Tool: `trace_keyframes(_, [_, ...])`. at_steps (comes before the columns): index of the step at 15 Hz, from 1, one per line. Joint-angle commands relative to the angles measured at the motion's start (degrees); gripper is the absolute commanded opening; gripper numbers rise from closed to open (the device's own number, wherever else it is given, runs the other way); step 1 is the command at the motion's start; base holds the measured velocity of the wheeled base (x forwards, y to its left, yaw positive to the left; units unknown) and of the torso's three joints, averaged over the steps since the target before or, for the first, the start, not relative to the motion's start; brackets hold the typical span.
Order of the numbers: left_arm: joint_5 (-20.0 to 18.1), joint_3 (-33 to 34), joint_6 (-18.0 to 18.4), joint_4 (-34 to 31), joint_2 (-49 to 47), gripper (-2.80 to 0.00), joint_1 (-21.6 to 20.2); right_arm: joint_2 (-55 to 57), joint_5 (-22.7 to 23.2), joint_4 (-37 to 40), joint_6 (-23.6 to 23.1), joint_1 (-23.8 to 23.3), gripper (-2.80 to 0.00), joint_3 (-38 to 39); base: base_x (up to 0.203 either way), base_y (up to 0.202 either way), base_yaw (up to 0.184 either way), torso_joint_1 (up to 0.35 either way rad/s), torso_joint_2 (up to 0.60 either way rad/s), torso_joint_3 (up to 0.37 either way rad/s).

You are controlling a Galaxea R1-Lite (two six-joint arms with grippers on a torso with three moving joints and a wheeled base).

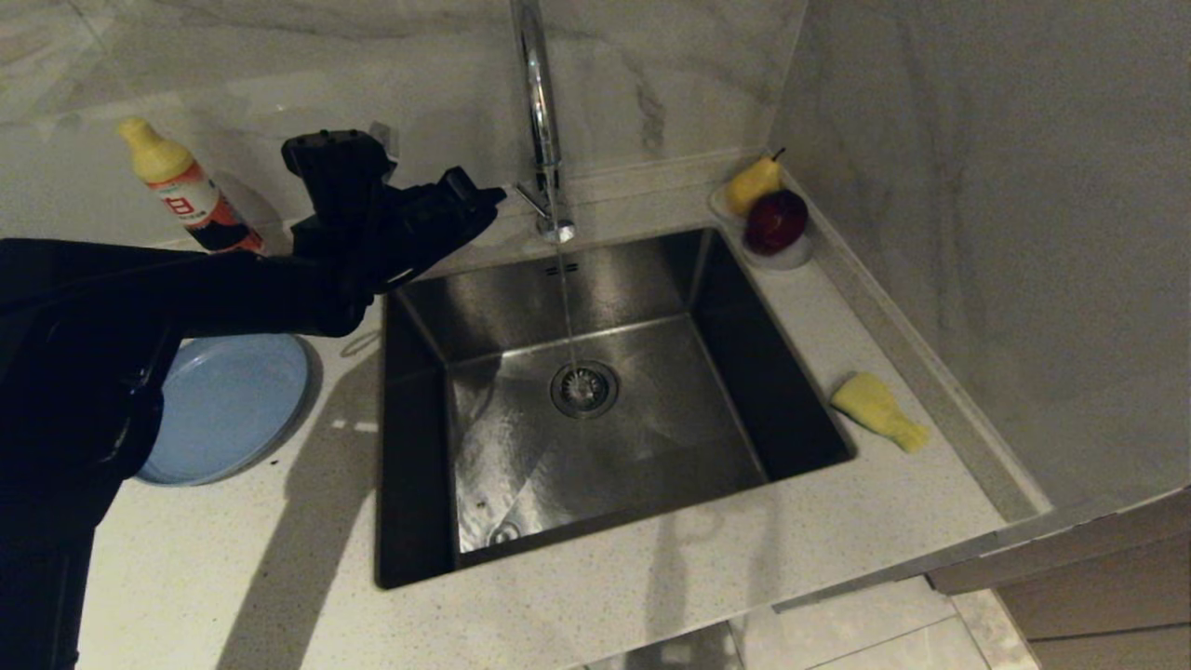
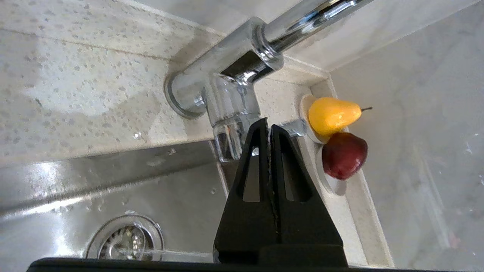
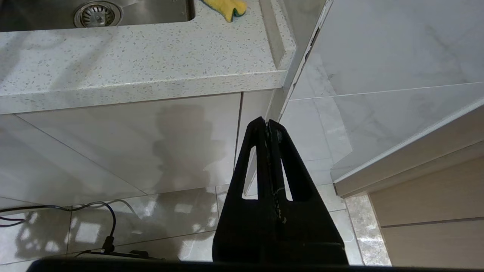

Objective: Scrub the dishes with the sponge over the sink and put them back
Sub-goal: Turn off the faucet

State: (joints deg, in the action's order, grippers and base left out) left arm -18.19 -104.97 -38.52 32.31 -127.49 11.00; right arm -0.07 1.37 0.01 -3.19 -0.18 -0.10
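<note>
Speckled white tabletop, marble walls, steel sink (image 1: 521,307) with tap (image 1: 540,112) running. Left tool (image 2: 269,130) closed, empty, by the tap's base at the sink's back-left corner. Sponge (image 1: 879,410) lies on the tabletop right of the sink, almost touching it. Light-blue plate (image 1: 233,400) left of the sink. Right tool (image 3: 267,124) closed, parked below tabletop level.

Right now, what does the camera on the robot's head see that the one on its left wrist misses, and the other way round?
Only the head view shows the light-blue plate left of the sink, the squashed yellow sponge on the counter to its right, a detergent bottle, and water running from the tap. Only the left wrist view shows the left gripper up close, shut and empty, near the tap's base. Both show the chrome tap, the steel sink with its drain strainer, and the pear and red apple in a small dish.
</note>
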Motion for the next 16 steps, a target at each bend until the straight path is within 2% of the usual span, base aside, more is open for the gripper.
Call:
trace_keyframes(1, [-0.2,0.9,-0.3,0.2,1.7,-2.80,0.1,0.1,0.0,0.0,-0.1,0.0,-2.80,0.0,0.000,0.000,0.000,0.000,0.00,0.000])
trace_keyframes(12, [-2.1,0.3,-0.9,-2.2,1.0,-2.80,1.1,0.1,0.0,0.0,-0.1,0.0,-2.80,0.0,0.000,0.000,0.000,0.000,0.00,0.000])
trace_keyframes(16, [-1.6,-2.9,-0.8,-1.0,-2.0,-2.80,1.4,0.1,0.0,0.0,-0.1,0.0,-2.80,0.0,0.000,0.000,0.000,0.000,0.00,0.000])
